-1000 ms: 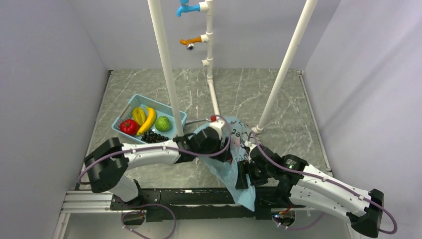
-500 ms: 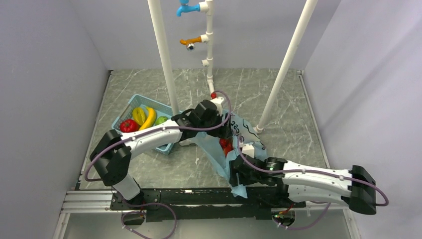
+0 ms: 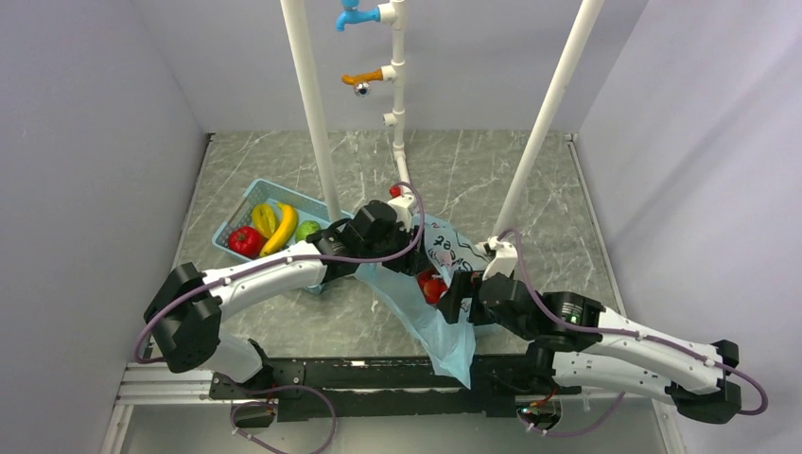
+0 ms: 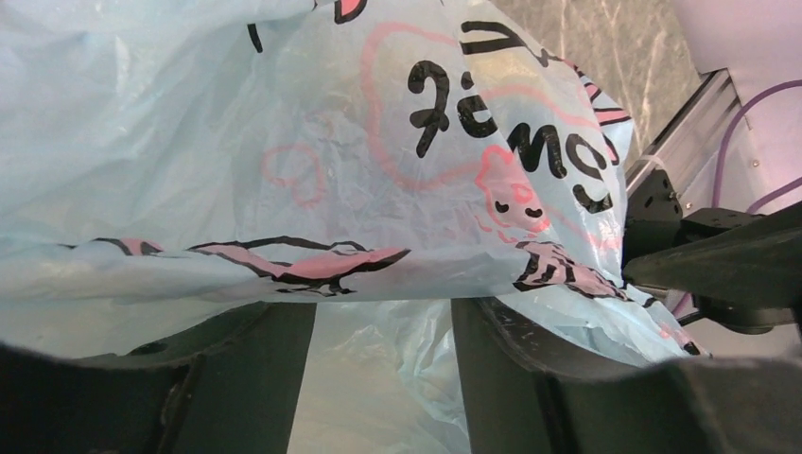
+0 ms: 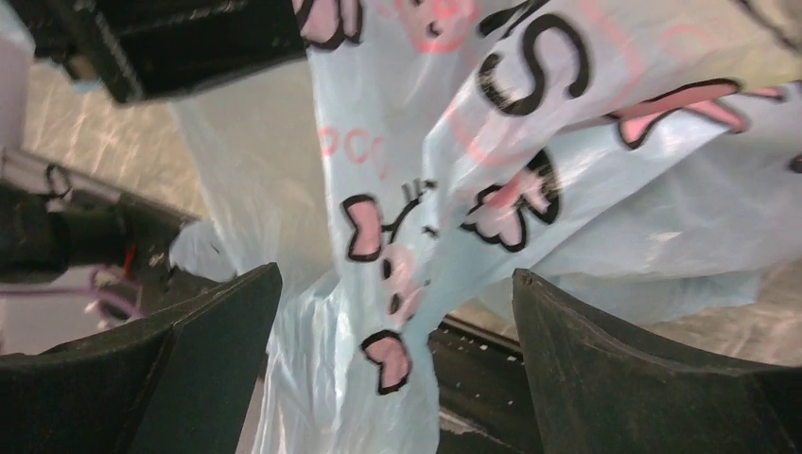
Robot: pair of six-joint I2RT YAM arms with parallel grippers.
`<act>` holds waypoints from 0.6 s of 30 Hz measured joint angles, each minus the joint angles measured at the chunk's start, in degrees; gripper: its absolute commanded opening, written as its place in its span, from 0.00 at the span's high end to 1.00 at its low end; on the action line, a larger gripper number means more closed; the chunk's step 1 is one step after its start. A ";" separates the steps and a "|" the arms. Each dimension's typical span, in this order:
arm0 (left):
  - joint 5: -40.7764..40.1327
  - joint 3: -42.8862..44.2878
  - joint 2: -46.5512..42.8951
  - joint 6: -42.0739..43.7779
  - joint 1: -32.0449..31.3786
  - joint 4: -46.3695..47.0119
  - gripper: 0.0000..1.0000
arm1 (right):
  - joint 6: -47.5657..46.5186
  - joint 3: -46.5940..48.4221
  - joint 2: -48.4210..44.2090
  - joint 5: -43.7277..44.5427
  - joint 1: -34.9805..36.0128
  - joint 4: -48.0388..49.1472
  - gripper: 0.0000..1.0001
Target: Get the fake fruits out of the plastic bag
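Observation:
The plastic bag (image 3: 448, 342), light blue with black lettering and pink prints, lies crumpled between my two grippers, its tail trailing over the front rail. Two small red fake fruits (image 3: 430, 285) show at its opening. My left gripper (image 3: 412, 248) reaches in at the bag's upper end. In the left wrist view its fingers (image 4: 270, 378) stand apart and bag film (image 4: 378, 142) drapes over their tips. My right gripper (image 3: 453, 301) is beside the red fruits. In the right wrist view it (image 5: 395, 276) is wide open with a fold of the bag (image 5: 530, 142) hanging between the jaws.
A blue basket (image 3: 248, 200) at the left holds a red fruit (image 3: 244, 240), yellow bananas (image 3: 281, 230) and a green fruit (image 3: 305, 229). Two white poles (image 3: 317, 142) (image 3: 541, 132) and a pipe with taps (image 3: 397, 95) stand behind the bag. Walls close both sides.
My left gripper moved back and up along the bag's upper end. My right gripper moved up from the front rail to beside the bag opening. Red fruits came further into view.

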 measured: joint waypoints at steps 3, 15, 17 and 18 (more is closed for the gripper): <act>-1.77 -0.13 0.04 -0.09 -0.33 -0.42 0.30 | 0.70 2.05 3.48 4.92 -0.02 -2.19 0.46; -6.14 2.34 8.81 -2.01 -0.42 3.19 0.53 | 0.52 1.90 2.01 11.85 -0.04 -3.37 1.00; -6.36 3.26 9.90 -2.21 -0.42 3.85 0.52 | 0.55 1.90 1.49 12.55 -0.04 -3.76 1.00; -6.43 3.74 10.40 -2.25 -0.42 4.35 0.50 | 0.52 1.90 1.33 12.85 -0.04 -4.13 1.00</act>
